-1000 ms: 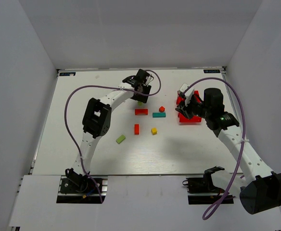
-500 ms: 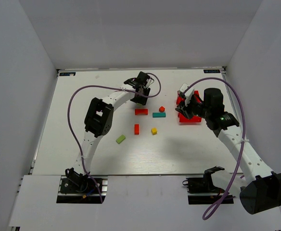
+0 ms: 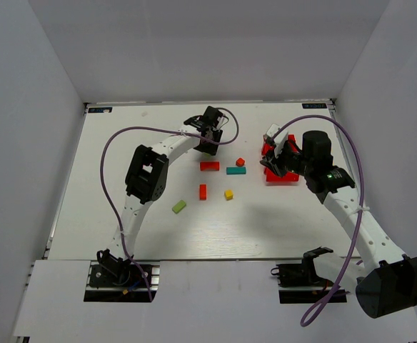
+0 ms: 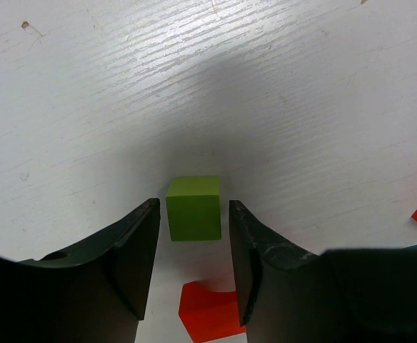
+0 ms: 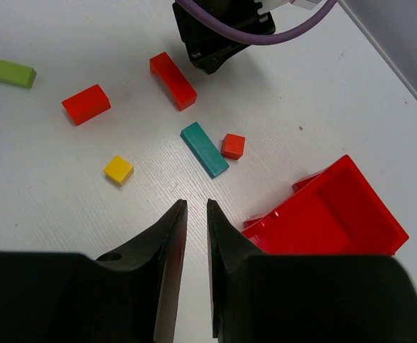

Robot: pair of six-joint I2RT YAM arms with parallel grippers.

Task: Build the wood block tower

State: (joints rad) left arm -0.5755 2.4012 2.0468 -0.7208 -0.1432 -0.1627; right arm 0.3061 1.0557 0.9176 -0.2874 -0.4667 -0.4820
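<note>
**Top:** wood blocks (image 3: 209, 166) lie unstacked, scattered mid-bench (image 3: 108, 214); red bin (image 3: 283, 175) to their right.
**L wrist:** left hand (image 4: 194, 209) apart, straddling lime cube (image 4: 193, 208).
**R wrist:** right hand (image 5: 195, 206) nearly together, empty, above bench near bin.

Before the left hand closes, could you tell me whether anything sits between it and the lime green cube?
Nothing visible does. The left wrist view shows the lime green cube on the table, between the fingers of the open left hand, with a small gap either side.
</note>
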